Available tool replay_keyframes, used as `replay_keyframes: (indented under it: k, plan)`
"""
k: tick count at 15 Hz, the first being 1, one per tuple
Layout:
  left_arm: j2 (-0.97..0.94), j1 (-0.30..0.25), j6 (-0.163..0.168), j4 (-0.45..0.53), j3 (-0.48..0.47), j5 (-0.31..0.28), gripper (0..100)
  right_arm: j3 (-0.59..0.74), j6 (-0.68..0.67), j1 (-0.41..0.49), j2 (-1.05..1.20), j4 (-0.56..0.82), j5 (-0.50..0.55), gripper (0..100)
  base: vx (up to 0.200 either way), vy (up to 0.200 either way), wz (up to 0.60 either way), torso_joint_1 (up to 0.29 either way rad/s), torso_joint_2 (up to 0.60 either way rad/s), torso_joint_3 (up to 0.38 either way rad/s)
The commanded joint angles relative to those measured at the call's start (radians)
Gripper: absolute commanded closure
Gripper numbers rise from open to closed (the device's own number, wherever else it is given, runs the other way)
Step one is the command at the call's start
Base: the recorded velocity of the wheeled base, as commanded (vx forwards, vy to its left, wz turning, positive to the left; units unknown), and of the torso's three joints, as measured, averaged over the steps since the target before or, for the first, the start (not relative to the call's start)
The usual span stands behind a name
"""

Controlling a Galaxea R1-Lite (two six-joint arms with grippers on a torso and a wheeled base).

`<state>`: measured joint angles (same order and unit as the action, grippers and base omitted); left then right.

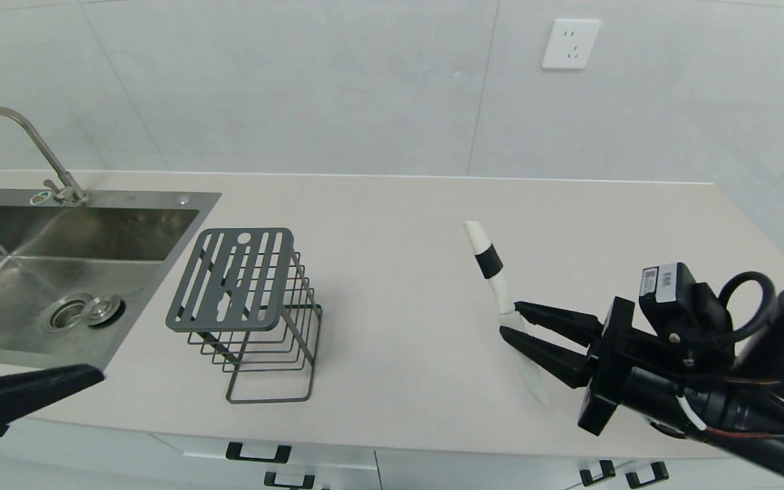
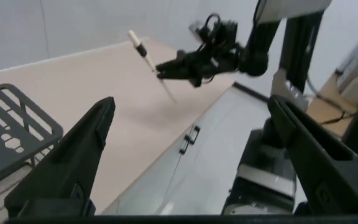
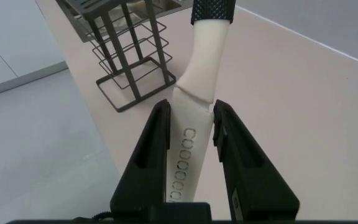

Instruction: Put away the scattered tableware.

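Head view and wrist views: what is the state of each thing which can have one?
knife: clamped by its blade in the right gripper, tilted.
right gripper: shut on the knife.
left gripper: open, holding nothing.
rack: upright on the counter.
faucet: no water running.
socket: nothing plugged in.
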<state>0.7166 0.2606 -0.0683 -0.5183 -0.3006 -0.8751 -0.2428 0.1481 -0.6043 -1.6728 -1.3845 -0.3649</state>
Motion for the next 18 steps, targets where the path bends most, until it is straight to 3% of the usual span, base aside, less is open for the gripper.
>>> replay_keyframes:
  k: [1, 6, 7, 9, 11, 13, 14, 18]
  plan:
    - [0.179, 0.052, 0.036, -0.005, -0.066, -0.005, 0, 0.003, 0.001, -0.002, 0.016, -0.001, 0.000, 100, 0.000, 0.000, 0.00, 0.000, 0.00, 0.000]
    - [0.373, 0.063, 0.039, -0.016, -0.161, 0.031, 0, -0.044, -0.001, -0.005, 0.007, -0.001, 0.001, 100, 0.000, 0.000, 0.00, 0.000, 0.00, 0.000]
    - [0.469, 0.081, 0.045, -0.071, -0.198, 0.034, 0, -0.070, -0.002, -0.006, -0.007, -0.001, 0.001, 100, 0.000, 0.000, 0.00, 0.000, 0.00, 0.000]
    - [0.587, 0.164, 0.038, -0.197, -0.241, 0.064, 0, -0.095, -0.004, -0.006, -0.013, -0.001, 0.001, 100, 0.000, 0.000, 0.00, 0.000, 0.00, 0.000]
    - [0.696, 0.307, 0.035, -0.267, -0.275, 0.177, 0, -0.096, -0.004, -0.006, -0.018, -0.002, 0.003, 100, 0.000, 0.000, 0.00, 0.000, 0.00, 0.000]
    - [0.750, 0.370, 0.027, -0.304, -0.287, 0.208, 0, -0.101, -0.004, -0.006, -0.016, -0.004, 0.003, 100, 0.000, 0.000, 0.00, 0.000, 0.00, 0.000]
    - [0.787, 0.396, 0.022, -0.336, -0.304, 0.212, 0, -0.104, -0.005, -0.006, -0.015, -0.004, 0.003, 100, 0.000, 0.000, 0.00, 0.000, 0.00, 0.000]
    - [0.871, 0.404, 0.022, -0.408, -0.367, 0.249, 0, -0.104, -0.004, -0.009, -0.015, -0.005, 0.003, 100, 0.000, 0.000, 0.00, 0.000, 0.00, 0.000]
